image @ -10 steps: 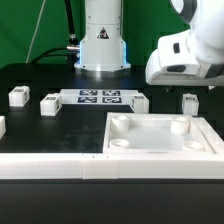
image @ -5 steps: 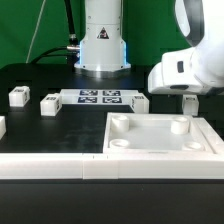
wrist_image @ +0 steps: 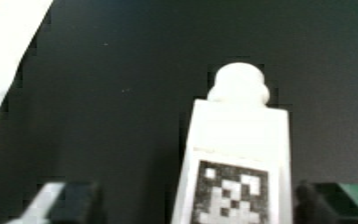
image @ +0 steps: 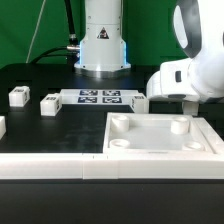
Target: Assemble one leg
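Observation:
In the wrist view a small white leg [wrist_image: 240, 135] lies on the black table, with a rounded peg at one end and a black-and-white tag on its upper face. My gripper [wrist_image: 202, 205] is open, with one dark finger [wrist_image: 60, 200] on each side of the leg and a gap to both. In the exterior view my gripper [image: 188, 103] is low at the right, just behind the large white panel [image: 150, 136]. My white hand partly hides that leg there.
Other white legs lie at the exterior view's left [image: 18, 96], [image: 50, 103], and one lies beside the marker board [image: 140, 101]. The marker board [image: 100, 97] lies at the back centre. The arm's base [image: 102, 40] stands behind it. The panel's edge also shows in the wrist view [wrist_image: 7, 50].
My hand has come down over the leg at the right, behind the panel. That leg was visible in the exterior view before and is now partly covered by the hand.

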